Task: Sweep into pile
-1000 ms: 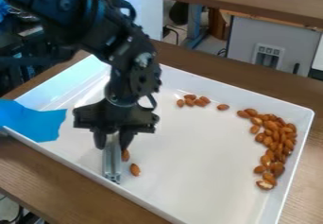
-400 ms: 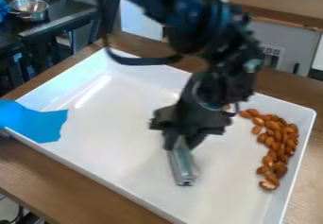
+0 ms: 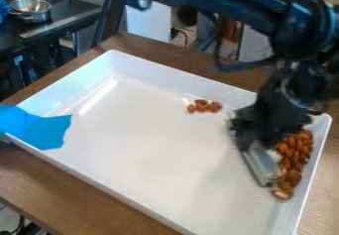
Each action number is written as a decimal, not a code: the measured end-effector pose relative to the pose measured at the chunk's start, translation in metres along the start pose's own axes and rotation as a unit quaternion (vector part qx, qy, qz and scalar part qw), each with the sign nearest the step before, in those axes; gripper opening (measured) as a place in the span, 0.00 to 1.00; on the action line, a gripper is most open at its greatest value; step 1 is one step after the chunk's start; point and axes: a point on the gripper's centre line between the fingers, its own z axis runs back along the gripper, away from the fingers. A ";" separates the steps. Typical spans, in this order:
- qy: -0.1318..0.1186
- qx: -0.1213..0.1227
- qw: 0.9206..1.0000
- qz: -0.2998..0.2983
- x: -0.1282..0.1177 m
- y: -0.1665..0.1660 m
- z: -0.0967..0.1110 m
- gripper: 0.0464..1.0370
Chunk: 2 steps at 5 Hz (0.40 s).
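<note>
At the tray's right side the gripper (image 3: pixel 259 147) hangs low, shut on a grey metal bar (image 3: pixel 260 165) that slants down to the tray floor. Right beside the bar lies the large pile of almonds (image 3: pixel 299 152), along the right wall; the arm hides its upper part. A small group of almonds (image 3: pixel 203 106) sits apart near the tray's back wall. The white tray (image 3: pixel 152 145) holds them all.
Blue tape (image 3: pixel 41 130) covers the tray's left corner. The raised tray walls stand on a brown wooden table (image 3: pixel 66 192). A metal bowl (image 3: pixel 30 9) is on a dark counter at the upper left.
The gripper has swept from the tray's left part across to the right with the bar. The two almonds formerly by the bar at the left are gone from there.
</note>
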 end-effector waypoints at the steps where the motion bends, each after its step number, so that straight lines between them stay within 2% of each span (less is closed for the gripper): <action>1: 0.007 -0.007 1.000 0.001 0.006 0.011 0.007 0.32; 2: 0.008 -0.032 0.999 0.003 0.036 0.060 0.024 0.32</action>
